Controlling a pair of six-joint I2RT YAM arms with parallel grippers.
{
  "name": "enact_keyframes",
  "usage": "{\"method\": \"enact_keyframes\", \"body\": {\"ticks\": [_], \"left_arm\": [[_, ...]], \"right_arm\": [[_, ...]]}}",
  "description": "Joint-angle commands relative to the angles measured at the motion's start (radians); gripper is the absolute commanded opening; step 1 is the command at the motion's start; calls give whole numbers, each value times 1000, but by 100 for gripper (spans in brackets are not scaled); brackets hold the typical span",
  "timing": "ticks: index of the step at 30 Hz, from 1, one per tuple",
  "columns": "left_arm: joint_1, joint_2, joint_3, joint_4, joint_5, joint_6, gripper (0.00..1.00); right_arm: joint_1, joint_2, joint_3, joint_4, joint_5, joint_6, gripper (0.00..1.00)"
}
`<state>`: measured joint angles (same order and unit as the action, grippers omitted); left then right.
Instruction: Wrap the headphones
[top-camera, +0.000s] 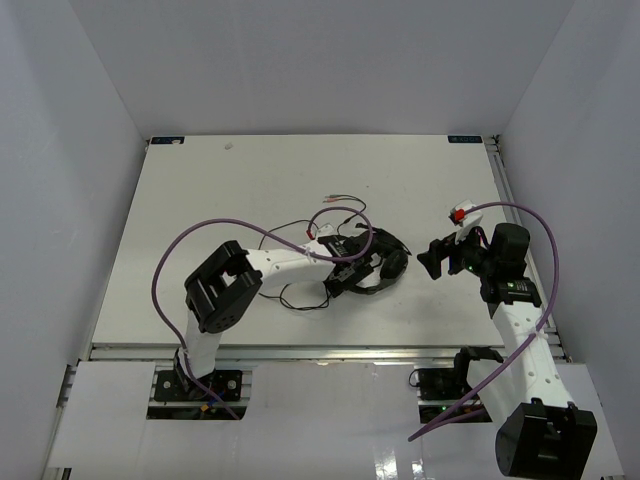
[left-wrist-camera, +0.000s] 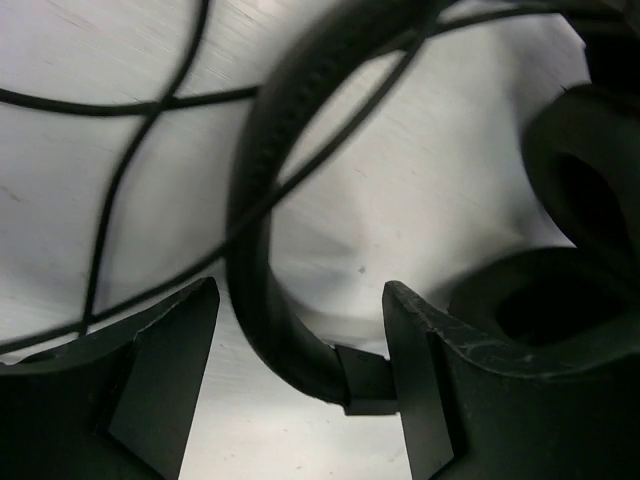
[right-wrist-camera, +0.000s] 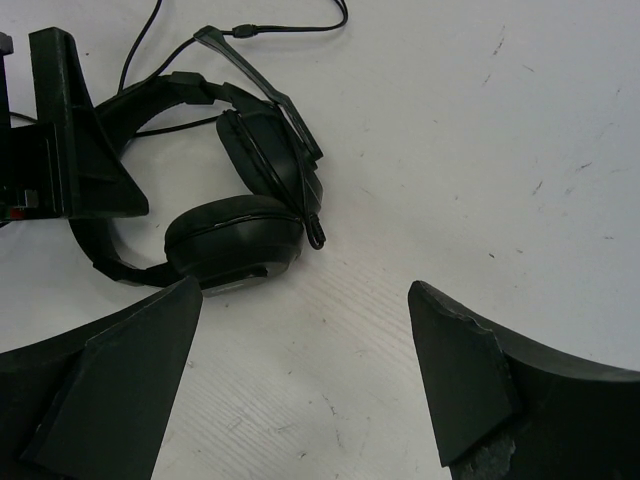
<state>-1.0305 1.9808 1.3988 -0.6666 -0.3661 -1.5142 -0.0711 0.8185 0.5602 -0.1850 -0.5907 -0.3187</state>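
Observation:
The black headphones (top-camera: 382, 262) lie on the white table at mid-right, earcups folded together. Their thin black cord (top-camera: 298, 299) loops to the left, and its reddish plug tips (top-camera: 338, 197) lie behind. My left gripper (top-camera: 350, 264) is open and straddles the headband (left-wrist-camera: 262, 300); in the left wrist view the gripper (left-wrist-camera: 300, 290) has the band's end against the right finger (left-wrist-camera: 425, 370), not clamped. My right gripper (top-camera: 437, 258) is open and empty, hovering to the right of the headphones. In the right wrist view this gripper (right-wrist-camera: 305, 290) sits just short of the near earcup (right-wrist-camera: 235, 235).
The table's right edge (top-camera: 497, 190) lies close beyond the right arm. White enclosure walls stand on the left, back and right. Purple robot cables (top-camera: 200, 235) arch over both arms. The left gripper's finger (right-wrist-camera: 75, 140) shows in the right wrist view.

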Motion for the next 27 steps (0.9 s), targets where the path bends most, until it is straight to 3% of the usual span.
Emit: {"method": "enact_keyframes", "body": {"ticks": [1, 8, 14, 17, 27], "left_arm": [[15, -27, -15, -104, -65, -4, 78], [105, -11, -31, -77, -54, 81, 77], [130, 21, 8, -57, -37, 164, 55], [128, 26, 7, -47, -5, 203, 49], [115, 19, -37, 45, 73, 300, 48]], "right_arm": [[-4, -6, 15, -2, -12, -2, 90], [-5, -4, 15, -2, -13, 0, 90], [-6, -9, 15, -2, -1, 0, 90], [-6, -9, 15, 0, 2, 0, 90], [-7, -9, 15, -1, 0, 0, 90]]}}
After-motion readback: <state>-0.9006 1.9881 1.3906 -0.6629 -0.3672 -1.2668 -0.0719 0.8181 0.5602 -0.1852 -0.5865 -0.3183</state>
